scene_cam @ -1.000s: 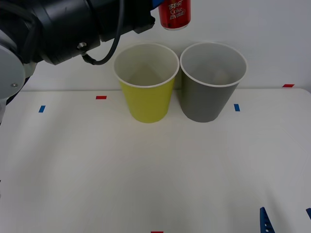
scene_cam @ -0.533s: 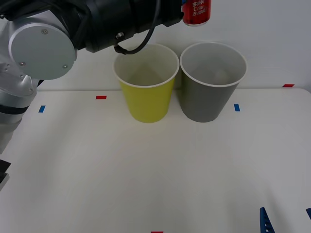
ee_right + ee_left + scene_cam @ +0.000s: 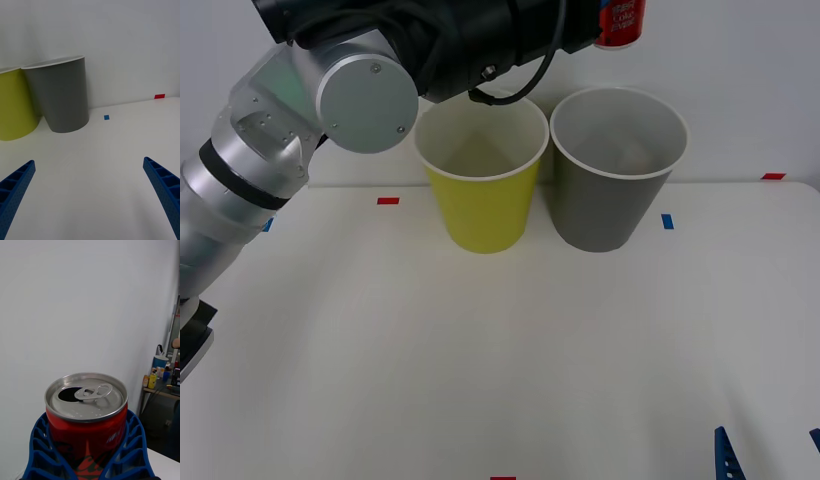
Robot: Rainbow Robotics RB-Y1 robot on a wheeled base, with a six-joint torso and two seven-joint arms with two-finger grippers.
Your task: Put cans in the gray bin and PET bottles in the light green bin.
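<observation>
The left arm reaches across the top of the front view, and at its far end the can hangs high in the air, above the gray bin and a touch toward that bin's rear rim. The can is partly cut off by the picture's edge, so exactly how it lines up over the opening is hard to judge.

From the left wrist, the left gripper is closed around the can: blue ribbed fingers wrap both sides of the red body, touching it, with the silver top standing clear above them. The can is upright, mouth open, pull tab lying flat across the lid.

Down on the worktop, the green bin stands just to the left of the gray bin, rims almost touching, both upright against the wall. Small red and blue tape marks dot the white surface around them.

The right gripper sits low and near, well apart from the bins. Its two blue fingers are spread wide with nothing between them, pointing toward the gray bin and the green bin beside it. In the front view its fingertips peek up at the bottom right corner.
</observation>
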